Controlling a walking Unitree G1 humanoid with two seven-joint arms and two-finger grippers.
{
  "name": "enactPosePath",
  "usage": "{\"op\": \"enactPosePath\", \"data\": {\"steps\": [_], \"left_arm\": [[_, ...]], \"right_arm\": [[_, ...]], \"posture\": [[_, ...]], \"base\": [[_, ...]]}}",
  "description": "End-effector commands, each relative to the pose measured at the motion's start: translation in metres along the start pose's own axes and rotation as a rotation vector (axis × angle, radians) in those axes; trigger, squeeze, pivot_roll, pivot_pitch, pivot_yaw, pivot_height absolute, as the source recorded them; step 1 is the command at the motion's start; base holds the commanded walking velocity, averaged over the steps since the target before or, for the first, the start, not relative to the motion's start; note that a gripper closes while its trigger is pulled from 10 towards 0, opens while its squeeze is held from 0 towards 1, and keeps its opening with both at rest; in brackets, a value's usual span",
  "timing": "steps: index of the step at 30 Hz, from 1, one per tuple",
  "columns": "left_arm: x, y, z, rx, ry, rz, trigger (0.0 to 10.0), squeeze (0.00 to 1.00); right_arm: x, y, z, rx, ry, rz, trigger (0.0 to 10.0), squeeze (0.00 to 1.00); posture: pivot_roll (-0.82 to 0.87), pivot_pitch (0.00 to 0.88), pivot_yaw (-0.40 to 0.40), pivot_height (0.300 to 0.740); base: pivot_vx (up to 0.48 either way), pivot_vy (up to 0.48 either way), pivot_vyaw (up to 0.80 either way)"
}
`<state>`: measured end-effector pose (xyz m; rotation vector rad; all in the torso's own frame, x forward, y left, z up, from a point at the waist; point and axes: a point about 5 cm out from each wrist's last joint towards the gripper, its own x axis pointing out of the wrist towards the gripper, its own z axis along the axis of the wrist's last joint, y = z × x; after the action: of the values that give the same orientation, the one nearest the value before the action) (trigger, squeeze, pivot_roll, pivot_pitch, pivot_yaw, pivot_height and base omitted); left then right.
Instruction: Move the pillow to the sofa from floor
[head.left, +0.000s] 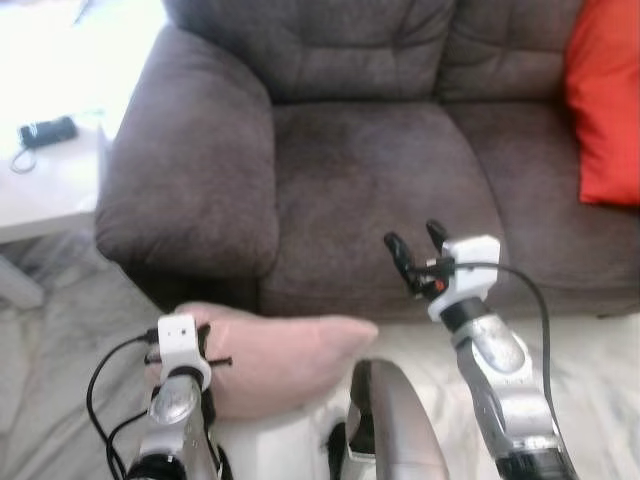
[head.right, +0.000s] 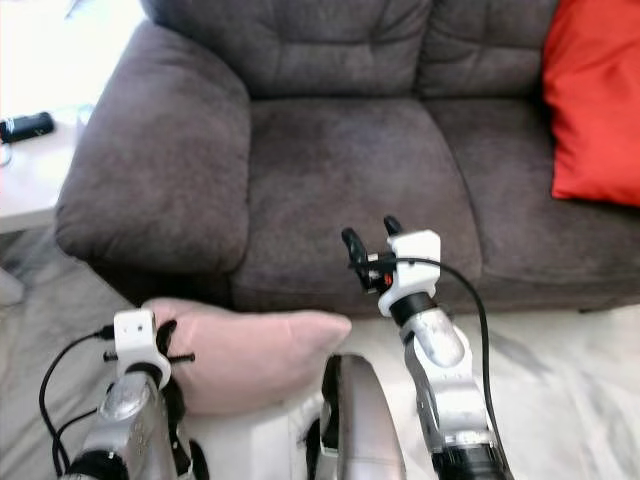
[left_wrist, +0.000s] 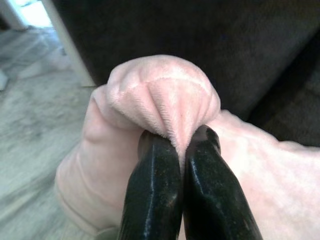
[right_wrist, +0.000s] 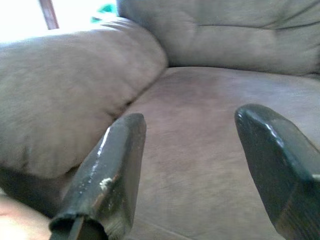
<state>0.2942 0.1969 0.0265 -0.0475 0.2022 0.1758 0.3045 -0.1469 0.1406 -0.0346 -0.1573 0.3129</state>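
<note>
A pale pink pillow (head.left: 280, 355) hangs low in front of the sofa's left armrest, held off the floor. My left gripper (left_wrist: 181, 145) is shut on a bunched fold of the pink pillow (left_wrist: 165, 95) at its left end. The dark grey sofa (head.left: 370, 170) spreads ahead, its seat cushion (right_wrist: 210, 130) wide and bare. My right gripper (head.left: 415, 250) is raised over the seat's front edge, open, with nothing between its fingers (right_wrist: 107, 170).
A red cushion (head.left: 605, 100) leans at the sofa's right end. A white side table (head.left: 45, 180) with a black device (head.left: 47, 131) stands left of the armrest (head.left: 190, 170). Pale floor (head.left: 600, 370) lies in front of the sofa.
</note>
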Motion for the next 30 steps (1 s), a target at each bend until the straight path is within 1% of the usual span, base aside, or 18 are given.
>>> {"op": "enactPosePath", "data": {"steps": [1, 9, 20, 27, 30], "left_arm": [[0.004, 0.009, 0.019, -0.018, -0.094, 0.043, 10.0, 0.00], [0.004, 0.009, 0.019, -0.018, -0.093, 0.042, 10.0, 0.00], [0.004, 0.012, 0.022, -0.015, -0.105, 0.055, 10.0, 0.00], [0.004, 0.013, 0.028, -0.013, -0.128, 0.054, 10.0, 0.00], [0.004, 0.014, 0.035, -0.008, -0.156, 0.051, 10.0, 0.00]], "right_arm": [[-0.003, -0.003, -0.006, 0.005, 0.019, -0.018, 10.0, 0.00], [-0.002, -0.002, -0.008, 0.008, 0.020, -0.018, 10.0, 0.00], [-0.001, -0.002, -0.010, 0.017, 0.020, -0.018, 10.0, 0.00], [0.001, -0.001, -0.012, 0.028, 0.021, -0.021, 10.0, 0.00], [0.001, -0.001, -0.013, 0.030, 0.020, -0.027, 10.0, 0.00]], "posture": [[-0.03, 0.126, -0.045, 0.528], [-0.02, 0.125, -0.044, 0.528], [-0.01, 0.124, -0.046, 0.528], [-0.01, 0.118, -0.043, 0.528], [0.00, 0.112, -0.041, 0.528]], "base": [[-0.330, 0.000, 0.00], [-0.330, 0.000, 0.00], [-0.319, 0.000, 0.00], [0.000, 0.000, 0.00], [0.000, 0.000, 0.00]]}}
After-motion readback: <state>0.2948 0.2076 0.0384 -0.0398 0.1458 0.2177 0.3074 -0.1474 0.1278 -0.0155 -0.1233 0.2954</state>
